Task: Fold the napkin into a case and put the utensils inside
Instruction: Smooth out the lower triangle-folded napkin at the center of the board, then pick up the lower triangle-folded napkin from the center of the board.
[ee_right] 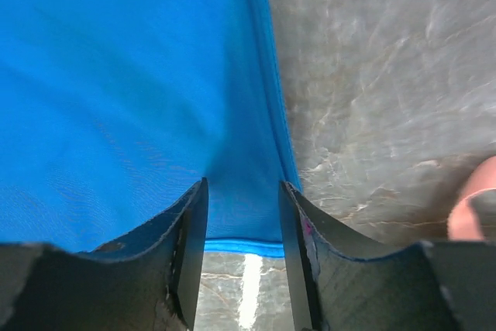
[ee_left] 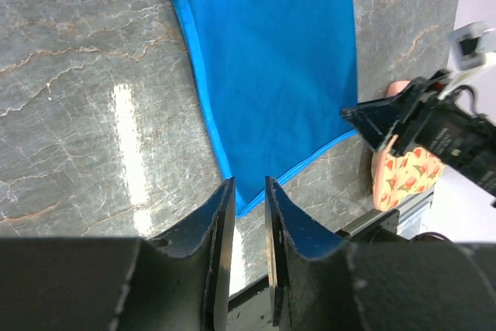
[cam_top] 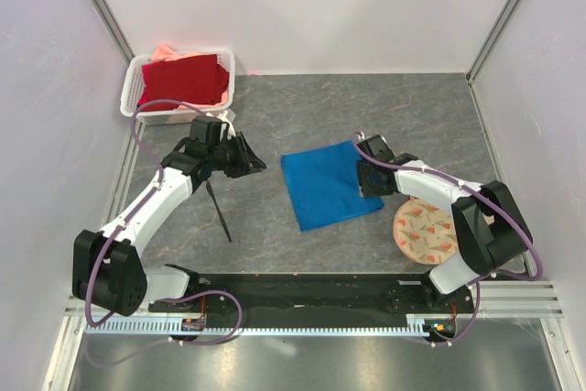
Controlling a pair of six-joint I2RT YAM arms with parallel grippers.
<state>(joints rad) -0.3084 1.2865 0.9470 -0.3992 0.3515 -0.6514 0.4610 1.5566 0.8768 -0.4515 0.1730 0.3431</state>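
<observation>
One napkin [cam_top: 330, 185], one utensil [cam_top: 220, 212] (on table). Left gripper [ee_left: 248, 187] barely parted, empty. Right gripper [ee_right: 242, 185] spread over napkin edge.

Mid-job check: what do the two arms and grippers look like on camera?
The left arm and right arm have white links, black joints and black bases, each trailing a purple cable. The left gripper and right gripper are black, with two flat tapered fingers.

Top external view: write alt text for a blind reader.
A blue napkin lies centred on a grey table, the right pincer at its right edge. The left pincer is to its left, near a thin black utensil; a white basket of red cloth sits far left.
</observation>
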